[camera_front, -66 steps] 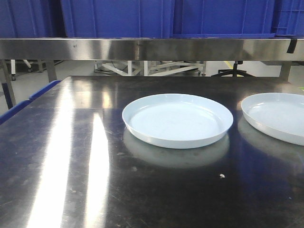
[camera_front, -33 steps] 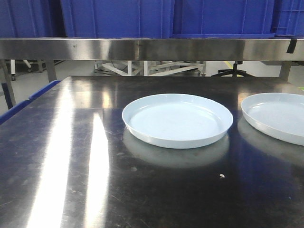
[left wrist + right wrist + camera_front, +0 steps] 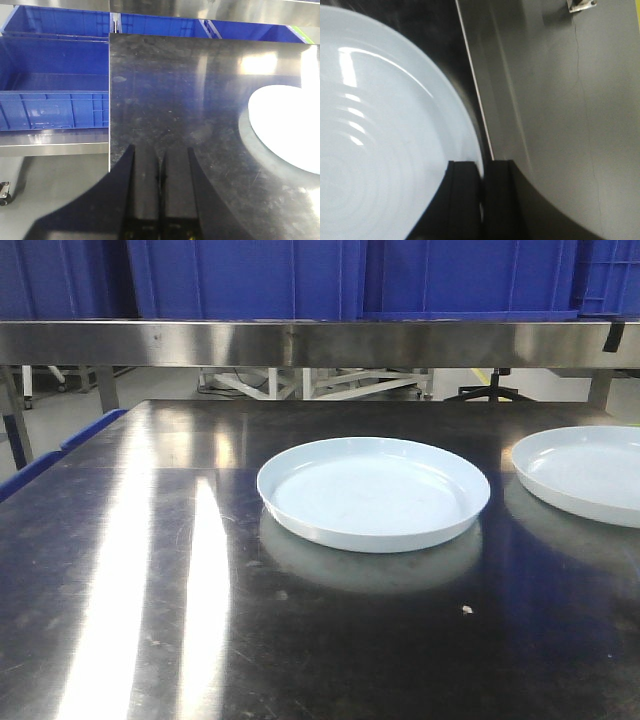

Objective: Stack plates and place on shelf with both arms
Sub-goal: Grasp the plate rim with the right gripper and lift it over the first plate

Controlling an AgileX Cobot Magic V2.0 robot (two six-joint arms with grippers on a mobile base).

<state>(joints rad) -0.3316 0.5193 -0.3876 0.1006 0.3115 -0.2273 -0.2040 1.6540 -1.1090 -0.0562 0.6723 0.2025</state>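
The left gripper has its fingers pressed together with nothing between them, and it is above the table near the table's left edge. The right gripper is clamped on the rim of the right plate at the table's right edge. The second plate lies flat at mid-table, apart from the first.

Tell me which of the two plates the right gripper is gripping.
The right-edge plate, cut off by the front view's frame: its rim is pinched by the right gripper. The centre plate lies free, with no gripper on it.
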